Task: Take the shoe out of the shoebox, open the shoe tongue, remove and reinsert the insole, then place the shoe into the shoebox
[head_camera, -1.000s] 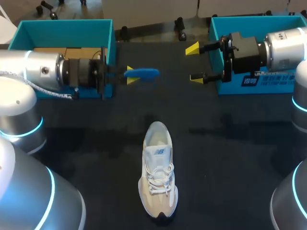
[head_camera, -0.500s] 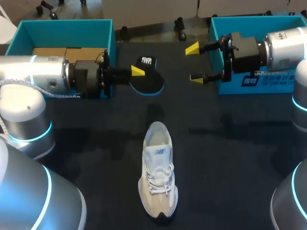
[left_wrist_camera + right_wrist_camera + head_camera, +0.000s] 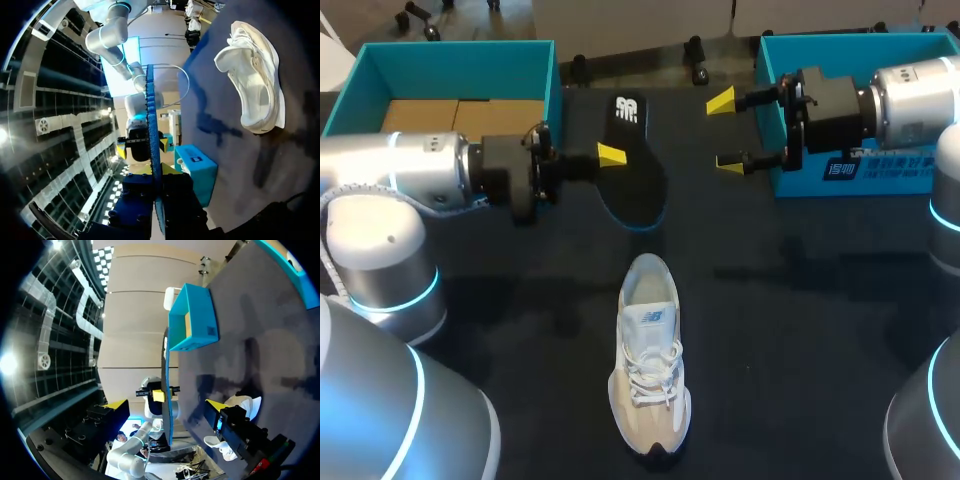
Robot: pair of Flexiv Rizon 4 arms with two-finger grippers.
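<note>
Noted the dark table filling the frame. Found two teal boxes at its far edge: left box in the upper left, with brown card inside; right box in the upper right, partly hidden by the right arm. Found the shoe out of both, standing on its sole at lower centre, heel toward the top of the frame, toe toward the bottom; cream and white, laced, mouth open. Saw the insole above centre, between the boxes: black on top, blue-edged, white mark at its far end. Held flat by one long side in the left end effector, clenched on it, probably to leave both ends free for feeding back into the shoe. Saw the right end effector released and grasping nothing, near the insole, likely waiting to help.
</note>
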